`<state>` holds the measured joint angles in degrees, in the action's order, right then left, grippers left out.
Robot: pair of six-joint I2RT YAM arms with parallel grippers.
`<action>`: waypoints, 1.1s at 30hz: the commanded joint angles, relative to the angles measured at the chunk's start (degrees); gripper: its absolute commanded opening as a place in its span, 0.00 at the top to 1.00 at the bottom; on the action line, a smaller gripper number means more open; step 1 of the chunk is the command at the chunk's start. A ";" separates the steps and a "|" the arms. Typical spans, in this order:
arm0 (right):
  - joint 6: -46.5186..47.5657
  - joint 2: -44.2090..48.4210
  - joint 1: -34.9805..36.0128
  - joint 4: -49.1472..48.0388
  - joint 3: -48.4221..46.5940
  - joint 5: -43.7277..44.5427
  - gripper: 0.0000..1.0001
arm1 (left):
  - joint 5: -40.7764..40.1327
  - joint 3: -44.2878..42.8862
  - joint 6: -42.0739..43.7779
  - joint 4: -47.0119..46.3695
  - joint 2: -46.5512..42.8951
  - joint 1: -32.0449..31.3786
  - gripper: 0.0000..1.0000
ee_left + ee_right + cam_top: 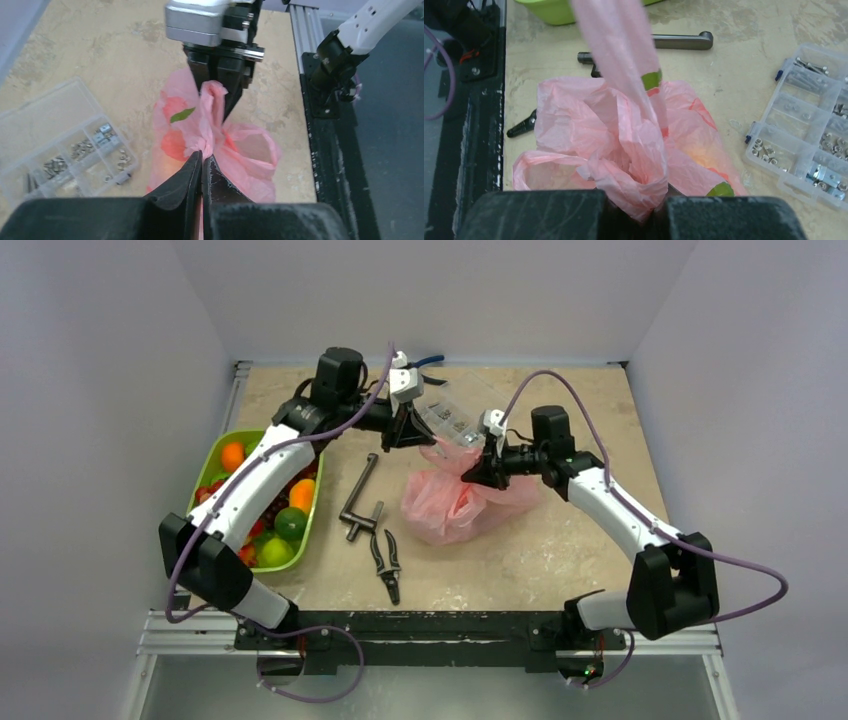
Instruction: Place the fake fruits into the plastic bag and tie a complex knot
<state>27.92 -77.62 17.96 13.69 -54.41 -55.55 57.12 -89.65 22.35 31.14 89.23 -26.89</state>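
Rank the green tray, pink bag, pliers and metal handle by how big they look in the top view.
Largest first:
green tray
pink bag
metal handle and pliers: too alike to rank.

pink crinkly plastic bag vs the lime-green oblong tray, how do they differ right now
The thin translucent pink plastic bag is soft and crumpled; the lime-green oblong tray is rigid and open-topped. The left gripper and right gripper both pinch the bag mid-table; the tray sits ungripped at the left edge. Both hold fake fruits, blurred through the bag's film, plain in the tray.
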 commanded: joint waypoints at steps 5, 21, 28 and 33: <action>-29.30 4.40 -0.73 -15.78 3.83 7.44 1.00 | -9.69 16.03 -35.22 -21.15 -8.80 -9.41 1.00; -15.03 8.42 -0.68 -6.26 6.35 -0.03 1.00 | -1.51 1.76 41.59 26.54 -13.48 -1.65 0.04; -13.87 5.68 -0.64 -4.05 4.21 -2.28 1.00 | -15.44 13.93 71.83 17.07 -18.89 -8.89 0.00; -11.96 4.56 -0.71 -1.24 2.71 -2.63 1.00 | -21.18 19.74 71.05 7.45 -20.48 -14.38 0.00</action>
<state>13.13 -73.06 17.50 10.17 -48.66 -55.83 42.06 -72.51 85.23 46.59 69.45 -38.46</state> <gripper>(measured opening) 0.008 0.998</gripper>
